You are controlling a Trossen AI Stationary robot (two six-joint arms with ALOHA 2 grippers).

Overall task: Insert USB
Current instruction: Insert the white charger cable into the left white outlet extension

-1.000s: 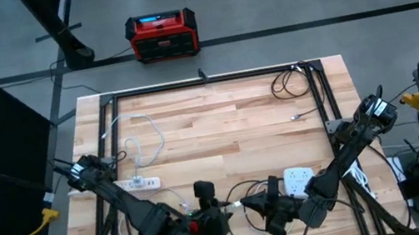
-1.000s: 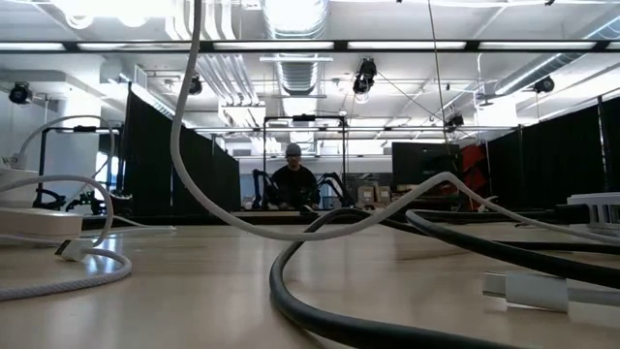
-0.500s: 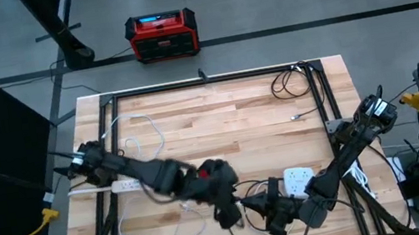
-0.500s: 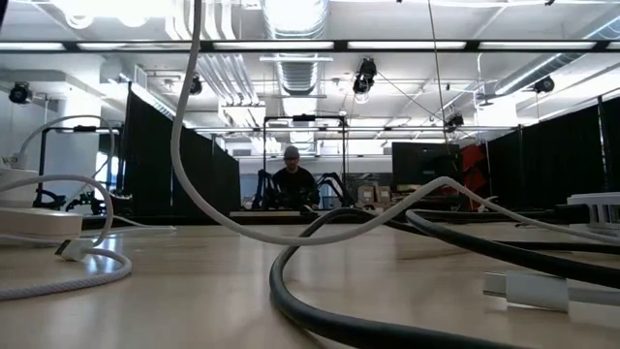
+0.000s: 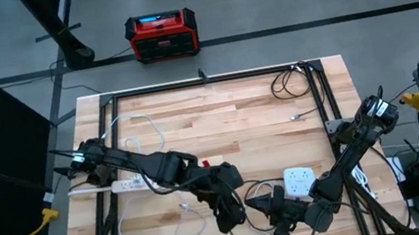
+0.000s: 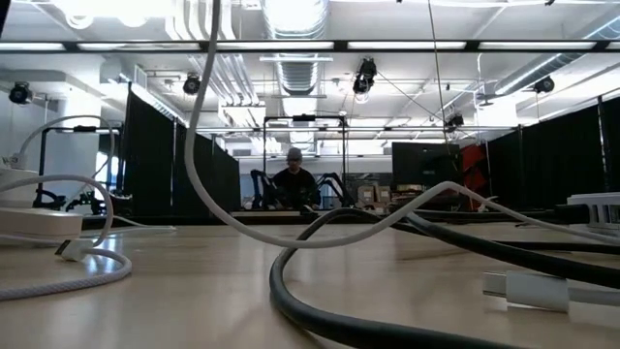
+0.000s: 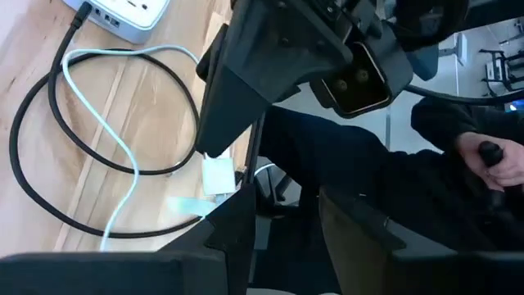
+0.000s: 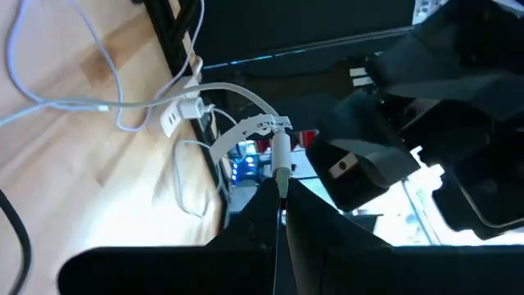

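Observation:
A white USB cable (image 8: pixel 233 135) runs from the table up to my right gripper (image 8: pixel 280 205), which is shut on its plug end above the table's near middle (image 5: pixel 253 204). The white charging hub (image 5: pixel 297 179) lies flat on the table just right of that gripper, and a black cord (image 7: pixel 49 176) runs into its side. My left gripper (image 5: pixel 229 211) hovers close to the left of the right gripper. Its fingers (image 7: pixel 233 233) stand open with nothing between them, facing the right gripper's body (image 7: pixel 278 65). My right gripper pinches the white cable's plug (image 8: pixel 281 168) between its two fingertips. The plug sticks out past the fingers along their line, lifted clear of the table. The cable arcs away from the plug and hangs slack down to the tabletop (image 6: pixel 242 218).
A white power strip (image 5: pixel 131 183) lies at the table's left. A thick black cord (image 6: pixel 320 291) loops over the near middle. Another white plug (image 6: pixel 528 289) lies flat at the near right. A small white adapter (image 7: pixel 217 174) sits by the table's edge. A person (image 6: pixel 294 179) sits beyond the far edge.
My left arm has swung from along the near edge toward the table's middle and right, and its wrist has rolled. Its gripper now sits next to the right gripper. The right gripper has rolled a little, and the hanging white cable has shifted slightly.

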